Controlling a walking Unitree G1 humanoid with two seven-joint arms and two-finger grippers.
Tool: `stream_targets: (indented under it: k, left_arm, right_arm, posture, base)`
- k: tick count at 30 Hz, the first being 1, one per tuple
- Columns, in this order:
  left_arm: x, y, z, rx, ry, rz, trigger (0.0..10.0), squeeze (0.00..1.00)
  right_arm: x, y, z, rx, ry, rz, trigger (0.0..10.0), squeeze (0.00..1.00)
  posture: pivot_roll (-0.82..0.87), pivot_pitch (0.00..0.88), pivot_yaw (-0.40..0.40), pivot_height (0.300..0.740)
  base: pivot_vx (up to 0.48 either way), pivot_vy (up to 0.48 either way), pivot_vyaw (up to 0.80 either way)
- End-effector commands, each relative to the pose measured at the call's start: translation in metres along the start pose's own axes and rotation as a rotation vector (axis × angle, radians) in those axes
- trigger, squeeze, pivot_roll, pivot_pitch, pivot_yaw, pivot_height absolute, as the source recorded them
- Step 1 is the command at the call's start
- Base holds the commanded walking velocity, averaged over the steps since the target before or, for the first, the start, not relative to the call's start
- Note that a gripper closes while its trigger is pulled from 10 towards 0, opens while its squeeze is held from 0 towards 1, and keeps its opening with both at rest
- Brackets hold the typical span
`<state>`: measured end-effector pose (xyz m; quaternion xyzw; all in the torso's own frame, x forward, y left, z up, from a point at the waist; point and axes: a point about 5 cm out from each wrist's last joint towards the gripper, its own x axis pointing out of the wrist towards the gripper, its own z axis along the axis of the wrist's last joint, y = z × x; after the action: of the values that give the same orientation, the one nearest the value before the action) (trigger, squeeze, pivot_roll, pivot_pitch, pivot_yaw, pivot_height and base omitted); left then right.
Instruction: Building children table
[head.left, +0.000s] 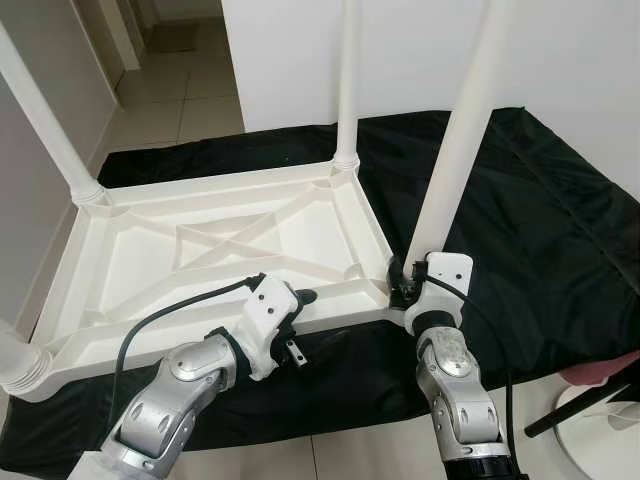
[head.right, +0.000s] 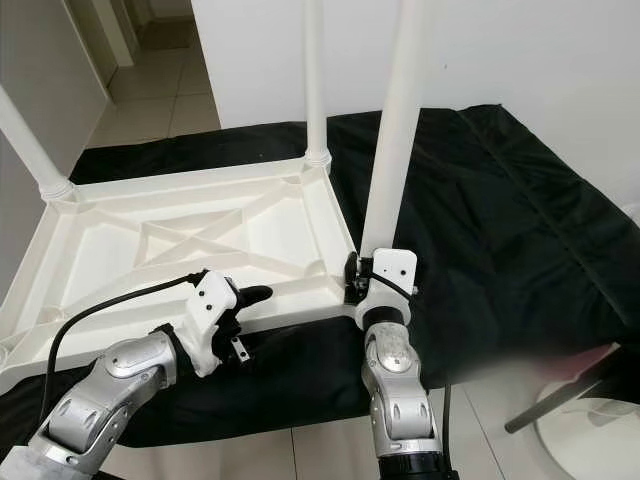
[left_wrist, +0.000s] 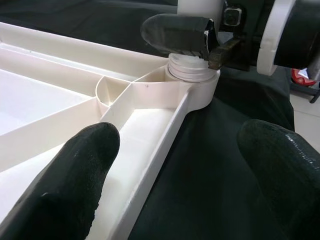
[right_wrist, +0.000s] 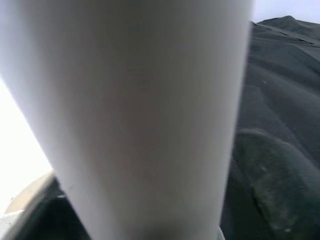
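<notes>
Bright, even indoor light across both head views, no harsh glare; soft shadows under the white plastic ribs (head.left: 215, 240). Black cloth (head.left: 540, 220) dark, folds faintly lit. Slight blur at the lower right corner of the right eye view. Left wrist view sharp farther off, near black fingers (left_wrist: 75, 170) soft. Right wrist view out of focus, pale leg (right_wrist: 135, 110) smeared, washed-out white at one edge.

White plastic table (head.left: 230, 240) lies upside down (legs (head.left: 462, 130) up) on black cloth (head.left: 540, 220).
</notes>
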<state>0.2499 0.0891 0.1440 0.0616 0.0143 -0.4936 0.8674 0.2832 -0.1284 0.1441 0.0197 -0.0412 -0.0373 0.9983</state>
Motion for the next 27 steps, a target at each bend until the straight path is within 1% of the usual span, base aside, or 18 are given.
stream_targets:
  k: [1,3,5,6,7,8,9,12,13,16,17,21,23,27]
  left_arm:
    - [-0.002,0.002,-0.003,0.000,0.016,-0.018,10.0,0.00]
    - [-0.002,0.003,-0.003,0.002,0.017,-0.018,10.0,0.00]
    - [-0.002,0.003,-0.002,0.000,0.016,-0.017,10.0,0.00]
    - [-0.002,0.003,-0.002,-0.001,0.016,-0.017,10.0,0.00]
    - [-0.002,0.003,-0.002,-0.001,0.016,-0.017,10.0,0.00]
    - [-0.002,0.003,-0.001,-0.002,0.014,-0.018,10.0,0.00]
    - [-0.002,0.002,-0.001,-0.002,0.014,-0.018,10.0,0.00]
    - [-0.001,0.002,-0.002,-0.003,0.017,-0.022,10.0,0.00]
    - [-0.001,0.002,-0.002,-0.003,0.017,-0.022,10.0,0.00]
    - [-0.001,0.001,-0.002,-0.002,0.022,-0.030,10.0,0.00]
    - [-0.001,0.001,-0.002,-0.002,0.022,-0.030,10.0,0.00]
    - [-0.001,-0.001,-0.002,-0.004,0.022,-0.040,10.0,0.00]
    - [-0.001,-0.001,-0.002,-0.004,0.022,-0.040,10.0,0.00]
    - [0.000,-0.002,-0.001,-0.004,0.017,-0.041,10.0,0.00]
  right_arm:
    - [0.000,0.005,0.001,0.022,-0.006,0.037,10.0,1.00]
    - [0.000,0.004,0.001,0.020,-0.006,0.043,10.0,1.00]
    - [0.000,0.002,0.001,0.034,-0.008,0.077,10.0,1.00]
    - [0.000,0.000,0.003,0.031,-0.021,0.103,10.0,0.91]
    - [0.000,0.000,0.003,0.031,-0.021,0.103,10.0,0.91]
    - [0.000,-0.002,0.006,0.028,-0.034,0.147,10.0,0.00]
    - [0.000,-0.003,0.006,0.029,-0.035,0.162,10.0,0.00]
    - [0.002,-0.007,0.008,0.010,-0.039,0.269,10.0,0.00]
    - [0.002,-0.007,0.008,0.010,-0.039,0.269,10.0,0.00]
    - [0.003,-0.012,0.007,-0.028,-0.036,0.405,10.0,0.00]
    - [0.003,-0.012,0.007,-0.028,-0.036,0.405,10.0,0.00]
    - [0.009,-0.020,0.005,-0.099,-0.025,0.528,10.0,0.00]
    - [0.010,-0.021,0.005,-0.107,-0.023,0.552,10.0,0.00]
    - [0.017,-0.021,0.001,-0.145,-0.003,0.661,10.0,0.00]
  posture:
    - [-0.10,0.047,0.058,0.740]
    - [-0.10,0.047,0.058,0.740]
    - [-0.10,0.049,0.060,0.740]
    - [-0.10,0.050,0.060,0.740]
    - [-0.10,0.050,0.060,0.740]
    - [-0.10,0.052,0.061,0.740]
    - [-0.10,0.052,0.061,0.740]
    - [-0.10,0.055,0.064,0.740]
    - [-0.10,0.055,0.064,0.740]
    - [-0.10,0.059,0.066,0.740]
    - [-0.10,0.059,0.066,0.740]
    - [-0.10,0.058,0.064,0.740]
    - [-0.10,0.055,0.064,0.740]
    - [-0.10,0.045,0.065,0.740]
  base:
    - [0.000,0.000,0.00]
    - [0.000,0.000,0.00]
    - [0.000,0.000,0.00]
    - [0.000,0.000,0.00]
    - [0.000,0.000,0.00]
    - [0.000,0.000,0.00]
    - [0.000,0.000,0.00]
    - [0.000,0.000,0.00]
    - [0.000,0.000,0.00]
    - [0.000,0.000,0.00]
    - [0.000,0.000,0.00]
    - [0.000,0.000,0.00]
    - [0.000,0.000,0.00]
    - [0.000,0.000,0.00]
